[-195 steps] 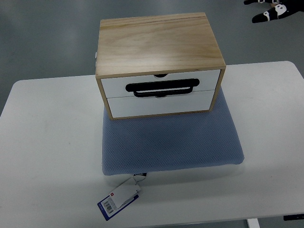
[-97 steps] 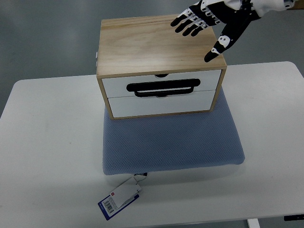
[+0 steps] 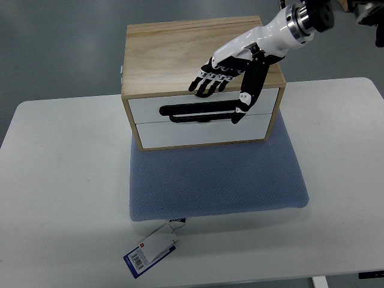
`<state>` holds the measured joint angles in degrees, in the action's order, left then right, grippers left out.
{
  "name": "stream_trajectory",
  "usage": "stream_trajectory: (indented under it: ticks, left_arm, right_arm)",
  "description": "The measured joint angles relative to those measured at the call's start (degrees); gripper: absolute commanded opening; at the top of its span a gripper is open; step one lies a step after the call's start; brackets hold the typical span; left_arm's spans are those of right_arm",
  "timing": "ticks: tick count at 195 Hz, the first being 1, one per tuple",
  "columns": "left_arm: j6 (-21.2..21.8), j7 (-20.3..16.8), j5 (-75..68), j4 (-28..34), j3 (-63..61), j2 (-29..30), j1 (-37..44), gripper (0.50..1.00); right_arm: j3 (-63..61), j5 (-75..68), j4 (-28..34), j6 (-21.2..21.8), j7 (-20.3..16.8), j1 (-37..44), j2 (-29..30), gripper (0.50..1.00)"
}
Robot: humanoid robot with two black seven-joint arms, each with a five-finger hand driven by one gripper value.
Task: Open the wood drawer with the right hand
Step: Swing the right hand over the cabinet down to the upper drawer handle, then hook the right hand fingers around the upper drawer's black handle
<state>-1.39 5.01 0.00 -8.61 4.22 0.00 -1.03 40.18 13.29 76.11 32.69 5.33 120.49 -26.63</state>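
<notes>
You see the wood drawer box (image 3: 198,60) sitting at the far middle of the white table (image 3: 60,180), its near edge resting on a blue mat (image 3: 216,180) that spreads toward you. Both white drawer fronts sit flush with the frame, and the black handle (image 3: 198,111) runs across the seam between them. Your right hand (image 3: 231,75) reaches in from the far right and hangs over the middle and right part of the box's near edge, fingers (image 3: 207,84) spread and extended toward the left, holding nothing. Its thumb (image 3: 243,105) points down across the upper drawer front, with the tip at the right end of the handle. A tag with a barcode (image 3: 150,251) lies on the table near the mat's near left corner.
</notes>
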Motion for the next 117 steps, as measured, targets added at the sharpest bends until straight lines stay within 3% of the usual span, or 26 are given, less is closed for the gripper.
stream_trajectory:
  ticks: [67, 117]
  left_arm:
    - [0.0, 0.0, 0.0, 0.0, 0.0, 0.0, 0.0, 1.0]
    - [0.0, 0.0, 0.0, 0.0, 0.0, 0.0, 0.0, 1.0]
  right_arm:
    - [0.1, -0.3, 0.0, -6.7, -3.7, -3.7, 5.0, 0.928]
    - [0.1, -0.3, 0.0, -9.2, -4.7, -5.2, 6.4, 0.928]
